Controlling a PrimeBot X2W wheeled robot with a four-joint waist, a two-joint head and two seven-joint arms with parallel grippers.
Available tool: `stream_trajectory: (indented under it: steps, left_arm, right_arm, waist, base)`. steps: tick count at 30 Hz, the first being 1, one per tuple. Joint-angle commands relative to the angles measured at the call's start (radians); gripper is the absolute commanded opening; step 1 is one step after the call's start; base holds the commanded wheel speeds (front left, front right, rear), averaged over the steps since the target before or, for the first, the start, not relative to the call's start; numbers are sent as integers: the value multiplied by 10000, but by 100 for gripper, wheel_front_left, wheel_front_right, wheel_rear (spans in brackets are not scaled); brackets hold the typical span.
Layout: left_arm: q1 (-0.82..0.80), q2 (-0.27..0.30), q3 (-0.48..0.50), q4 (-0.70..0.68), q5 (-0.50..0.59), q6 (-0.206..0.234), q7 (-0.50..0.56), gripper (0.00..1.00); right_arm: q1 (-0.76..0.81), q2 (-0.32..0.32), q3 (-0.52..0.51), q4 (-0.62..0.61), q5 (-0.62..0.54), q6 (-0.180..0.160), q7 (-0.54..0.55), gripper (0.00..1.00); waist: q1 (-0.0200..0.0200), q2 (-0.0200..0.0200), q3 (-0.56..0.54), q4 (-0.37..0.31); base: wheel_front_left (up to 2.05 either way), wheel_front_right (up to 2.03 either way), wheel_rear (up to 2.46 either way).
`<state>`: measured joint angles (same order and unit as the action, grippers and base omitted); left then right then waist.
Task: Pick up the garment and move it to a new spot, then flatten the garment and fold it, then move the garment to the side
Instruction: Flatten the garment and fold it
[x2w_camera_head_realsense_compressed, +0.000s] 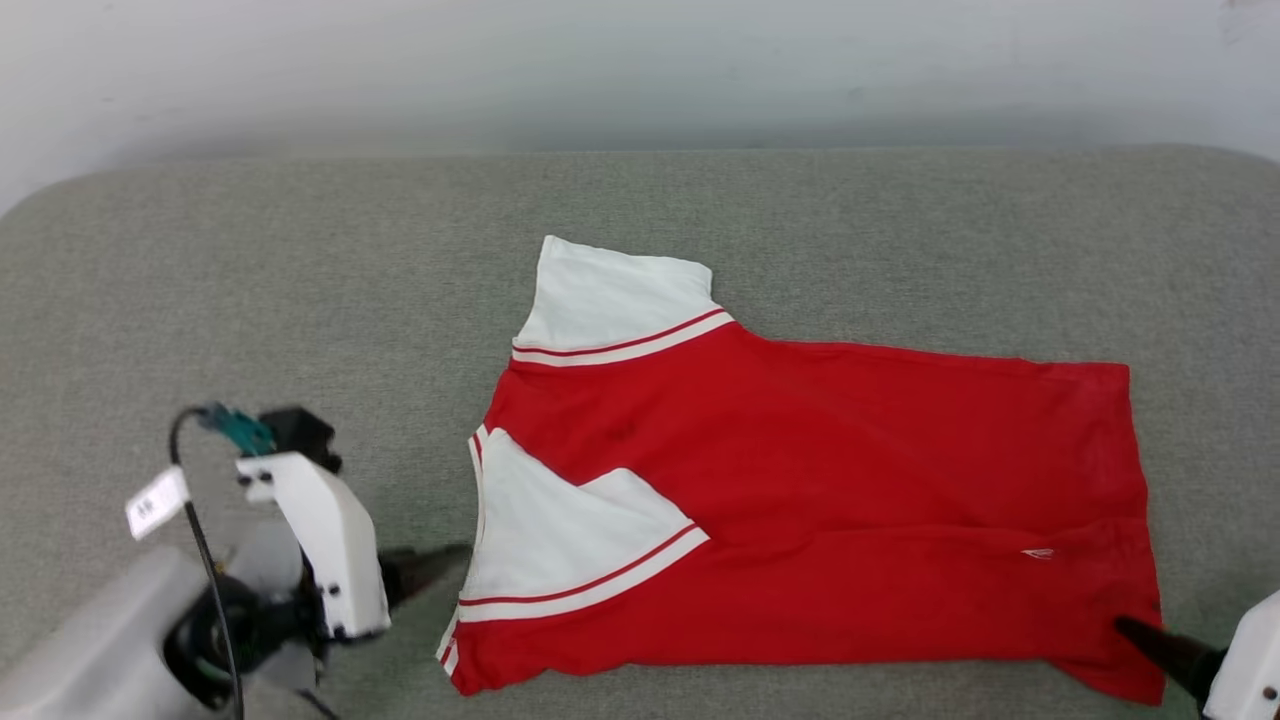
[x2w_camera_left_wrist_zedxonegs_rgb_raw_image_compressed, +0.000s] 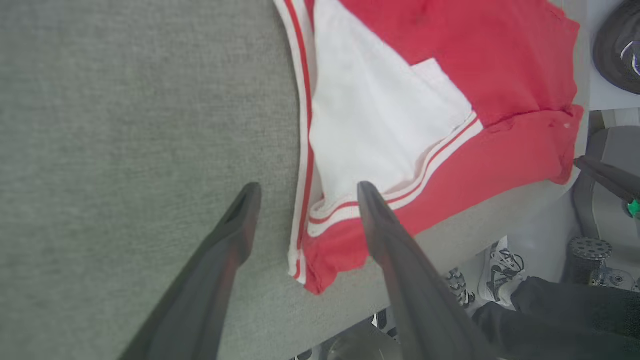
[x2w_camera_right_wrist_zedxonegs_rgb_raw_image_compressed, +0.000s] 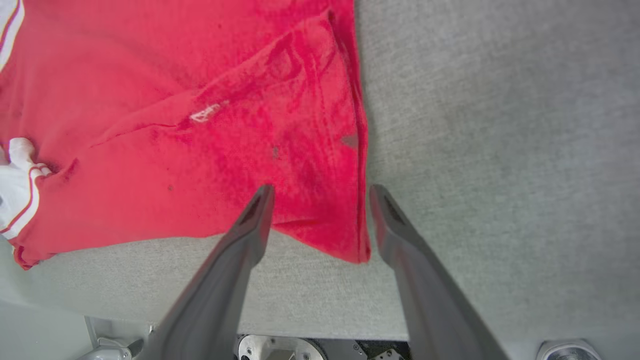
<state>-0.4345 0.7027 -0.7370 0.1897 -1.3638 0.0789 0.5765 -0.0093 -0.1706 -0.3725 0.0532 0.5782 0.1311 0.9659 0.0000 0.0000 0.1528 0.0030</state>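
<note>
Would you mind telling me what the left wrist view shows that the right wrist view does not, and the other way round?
Left wrist view: the left gripper, open, its fingers either side of the striped trim at the garment corner, most of the folded-in white sleeve, and a person's shoes past the table edge. Right wrist view: the right gripper, open, either side of the hem corner, with the small white logo clear. Both: the red garment lying on the grey table.

Garment (x2w_camera_head_realsense_compressed: 850, 480) spread on grey table (x2w_camera_head_realsense_compressed: 250, 280); left gripper (x2w_camera_head_realsense_compressed: 440, 562) beside sleeve, right gripper (x2w_camera_head_realsense_compressed: 1150, 640) at hem.
</note>
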Motion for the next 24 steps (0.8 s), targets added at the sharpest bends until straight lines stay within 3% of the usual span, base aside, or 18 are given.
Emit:
stream_trajectory:
  steps: [1,4,12,24]
  left_arm:
    - [-373,194,209,-181,69,-89,-64,100]
    - [-823,578,408,-252,352,13,-91,100]
    - [-1984,959,716,295,1036,128,-250,100]
    - [-4362,547,795,1891,1746,-212,-95,100]
  right_arm:
    - [-148,-51,-50,-335,39,-9,39,100]
    - [-271,-41,-103,-809,97,-9,56,100]
    - [-570,130,-95,-1405,-7,-9,47,100]
    - [-1203,460,168,-1623,134,-8,-358,100]
  waist:
    - [0,0,37,-150]
    - [0,0,115,-394]
    - [0,0,354,-1120]
    - [0,0,1547,-2303]
  base:
    - [0,0,0]
    - [0,0,0]
    - [0,0,0]
    - [0,0,0]
